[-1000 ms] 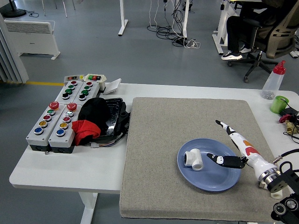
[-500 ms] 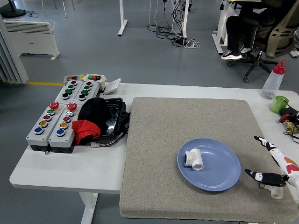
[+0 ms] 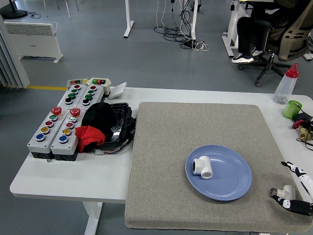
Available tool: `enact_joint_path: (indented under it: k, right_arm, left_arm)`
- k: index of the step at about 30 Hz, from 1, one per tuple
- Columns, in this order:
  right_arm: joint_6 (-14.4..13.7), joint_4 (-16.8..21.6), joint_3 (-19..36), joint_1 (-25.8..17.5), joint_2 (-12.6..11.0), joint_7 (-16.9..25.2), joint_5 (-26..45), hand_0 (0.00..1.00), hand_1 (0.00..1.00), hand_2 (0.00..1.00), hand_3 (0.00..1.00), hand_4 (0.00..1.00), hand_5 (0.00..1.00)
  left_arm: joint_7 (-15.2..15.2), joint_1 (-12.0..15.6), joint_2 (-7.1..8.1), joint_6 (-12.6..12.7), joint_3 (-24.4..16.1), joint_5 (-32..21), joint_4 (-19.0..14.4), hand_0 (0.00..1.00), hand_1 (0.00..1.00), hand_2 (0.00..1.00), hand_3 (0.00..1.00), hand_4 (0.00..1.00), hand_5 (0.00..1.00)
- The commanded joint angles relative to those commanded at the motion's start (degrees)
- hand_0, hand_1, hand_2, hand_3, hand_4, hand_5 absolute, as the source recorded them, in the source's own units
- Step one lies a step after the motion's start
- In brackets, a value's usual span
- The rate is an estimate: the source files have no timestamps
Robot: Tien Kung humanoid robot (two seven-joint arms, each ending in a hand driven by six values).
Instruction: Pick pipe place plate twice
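Pipe [image 3: 202, 167], a white T-fitting, lies on the left part of the blue plate [image 3: 230, 183], well apart from the right hand [image 3: 293, 193] at the picture's lower right edge.

Far left of table [image 3: 68, 178]: four grey button boxes [image 3: 55, 131] with coloured buttons, then a black and red bundle [image 3: 95, 126] on a dark tray, just beside the mat's left edge. Grey mat [image 3: 166, 147] covers the table's middle and right; its upper half and lower left lie bare. Plate sits toward the mat's lower right, its rim short of the mat's near edge.

Right of the plate, a strip of bare mat, then a second small white pipe piece [image 3: 289, 191] at the mat's right corner, touching or just beside the hand's dark thumb. Hand is cut off by the frame; two fingers show, spread apart, clamped on nothing that can be seen. Left hand out of view.

Far right: a clear bottle [image 3: 286, 85] with red cap, a green cup [image 3: 292, 108].
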Motion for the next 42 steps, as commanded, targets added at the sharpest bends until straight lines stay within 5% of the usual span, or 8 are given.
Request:
enact_joint_path:
  k: [27,28,33,34,39,40,42]
  right_arm:
    - [-3.5,-8.2,-0.2,-0.9,2.9,8.0,3.5,0.915,0.827,0.9,0.867,0.798,0.324]
    - [-3.8,-8.5,-0.2,-0.9,3.0,8.3,3.6,0.83,0.767,0.827,0.844,0.723,0.242]
    - [-5.7,-9.9,-0.6,-0.8,3.6,10.3,5.0,0.83,0.767,0.827,0.844,0.723,0.242]
    - [-5.8,-10.0,-0.6,-0.7,3.6,10.4,5.1,0.741,0.713,0.758,0.799,0.648,0.165]
    - [-7.1,-10.3,-0.7,-0.7,3.9,12.0,6.3,0.741,0.713,0.758,0.799,0.648,0.165]
    - [-7.2,-10.4,-0.7,-0.6,3.9,12.1,6.4,0.629,0.658,0.674,0.766,0.599,0.121]
    - [-7.2,-10.4,-0.8,-0.6,3.9,12.2,6.6,0.629,0.658,0.674,0.766,0.599,0.121]
  left_arm:
    - [0.3,-0.7,0.0,0.0,-0.2,0.5,0.0,0.632,0.608,0.64,0.725,0.636,0.998]
    - [0.3,-0.7,0.0,0.0,-0.2,0.6,0.0,0.632,0.608,0.641,0.725,0.635,0.998]
    - [0.4,-0.7,0.0,0.0,-0.4,0.8,0.0,0.632,0.608,0.641,0.725,0.635,0.998]
    - [0.4,-0.7,0.0,0.0,-0.4,0.8,0.0,0.632,0.609,0.64,0.725,0.635,0.998]
    - [0.5,-0.7,0.0,0.0,-0.5,1.0,-0.1,0.632,0.609,0.64,0.725,0.635,0.998]
    - [0.5,-0.7,0.0,0.0,-0.6,1.1,-0.1,0.632,0.608,0.641,0.725,0.634,0.998]
    - [0.6,-0.7,0.0,0.1,-0.9,1.5,-0.1,0.632,0.608,0.641,0.725,0.634,0.998]
